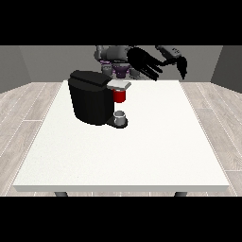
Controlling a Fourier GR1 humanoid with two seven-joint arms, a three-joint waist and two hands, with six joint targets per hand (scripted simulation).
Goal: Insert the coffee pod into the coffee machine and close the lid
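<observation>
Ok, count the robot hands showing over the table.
2 plainly show: a black hand with straight fingers, raised above the table's far edge, right of the coffee machine. The other is farther right.

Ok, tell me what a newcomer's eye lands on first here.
First the black coffee machine at the white table's far left, with its red part under a grey lid and a small grey cup below. Then the black hands at the view's right, fingers spread, hovering above the table's far edge.
</observation>
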